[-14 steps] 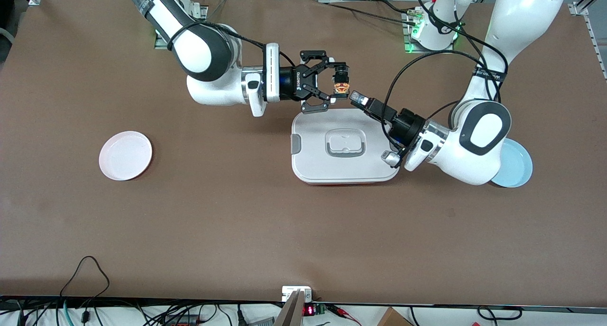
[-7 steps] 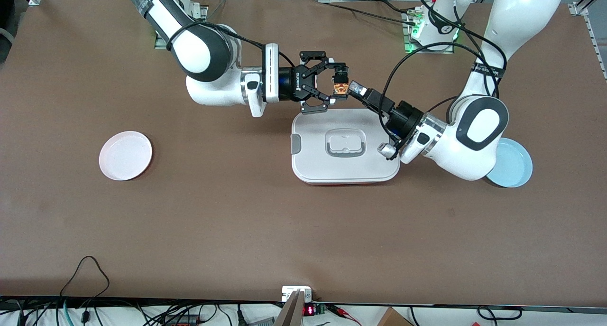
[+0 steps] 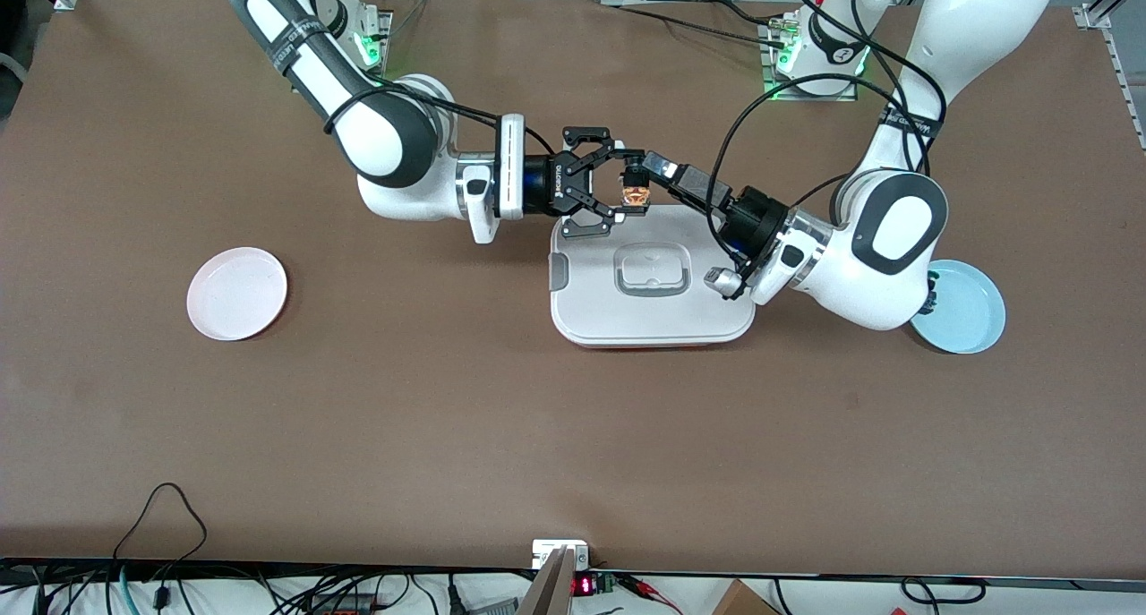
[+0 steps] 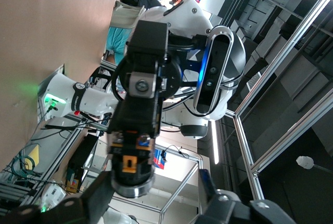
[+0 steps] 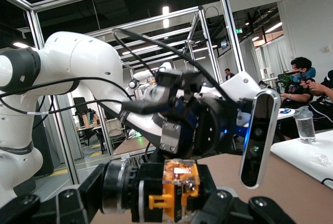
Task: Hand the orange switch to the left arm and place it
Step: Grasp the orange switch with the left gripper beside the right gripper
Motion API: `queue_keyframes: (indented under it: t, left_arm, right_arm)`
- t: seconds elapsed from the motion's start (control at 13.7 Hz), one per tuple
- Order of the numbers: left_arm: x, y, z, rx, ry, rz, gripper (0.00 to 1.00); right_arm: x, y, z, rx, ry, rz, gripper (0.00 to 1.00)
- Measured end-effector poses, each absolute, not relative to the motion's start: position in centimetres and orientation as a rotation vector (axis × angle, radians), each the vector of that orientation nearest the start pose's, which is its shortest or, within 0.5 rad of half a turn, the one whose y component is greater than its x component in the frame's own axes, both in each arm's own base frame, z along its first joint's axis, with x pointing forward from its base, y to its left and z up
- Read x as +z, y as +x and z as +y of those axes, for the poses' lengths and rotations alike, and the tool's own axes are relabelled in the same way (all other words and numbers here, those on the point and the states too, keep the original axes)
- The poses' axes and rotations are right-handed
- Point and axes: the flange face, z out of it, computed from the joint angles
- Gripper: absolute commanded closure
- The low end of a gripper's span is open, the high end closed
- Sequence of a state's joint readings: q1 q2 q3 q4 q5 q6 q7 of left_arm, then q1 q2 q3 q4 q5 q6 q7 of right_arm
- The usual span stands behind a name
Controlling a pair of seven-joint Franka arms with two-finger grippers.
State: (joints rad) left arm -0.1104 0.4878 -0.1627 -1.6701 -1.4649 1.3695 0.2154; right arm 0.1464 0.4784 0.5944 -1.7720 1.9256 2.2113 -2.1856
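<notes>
The orange switch [image 3: 636, 193], a small black cube with orange parts and a metal ring, is up in the air over the edge of the white box [image 3: 591, 315] that lies toward the arms' bases. My right gripper [image 3: 629, 191] is shut on it. In the right wrist view the switch [image 5: 177, 190] sits between the right gripper's own fingers [image 5: 156, 206]. My left gripper [image 3: 648, 173] is open with its fingers on either side of the switch. In the left wrist view the switch [image 4: 130, 167] is close to one finger [image 4: 88, 203], and the left gripper [image 4: 156, 190] has a wide gap.
A white plate [image 3: 236, 293] lies toward the right arm's end of the table. A light blue plate [image 3: 969, 315] lies toward the left arm's end, partly under the left arm's elbow. The box has a grey centre handle [image 3: 651, 270].
The left gripper has advanced to the switch and now has its fingers around it. The right gripper has shifted a little with the switch, to over the box's edge.
</notes>
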Motion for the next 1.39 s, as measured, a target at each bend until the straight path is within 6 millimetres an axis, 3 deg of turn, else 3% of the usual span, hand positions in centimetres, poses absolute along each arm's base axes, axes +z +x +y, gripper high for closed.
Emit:
queue_keyframes:
  t: [0.29,0.36,0.44,0.51,1.39]
  left_arm:
    - [39.15,58.63,-27.36,-0.615,1.522,-0.100,0.41]
    - [39.10,58.72,-27.35,-0.606,1.525,-0.098,0.48]
    - [39.08,58.76,-27.34,-0.601,1.527,-0.098,0.67]
    - [39.06,58.78,-27.34,-0.598,1.528,-0.098,0.77]
    - [39.01,58.88,-27.20,-0.590,1.529,-0.097,0.88]
  right_arm:
    - [37.96,51.35,44.83,-1.091,-1.277,-0.904,1.00]
    - [37.94,51.36,44.81,-1.091,-1.279,-0.904,1.00]
    - [37.93,51.36,44.81,-1.091,-1.279,-0.904,1.00]
    - [37.93,51.36,44.81,-1.091,-1.280,-0.904,1.00]
    - [37.95,51.39,44.79,-1.092,-1.280,-0.902,1.00]
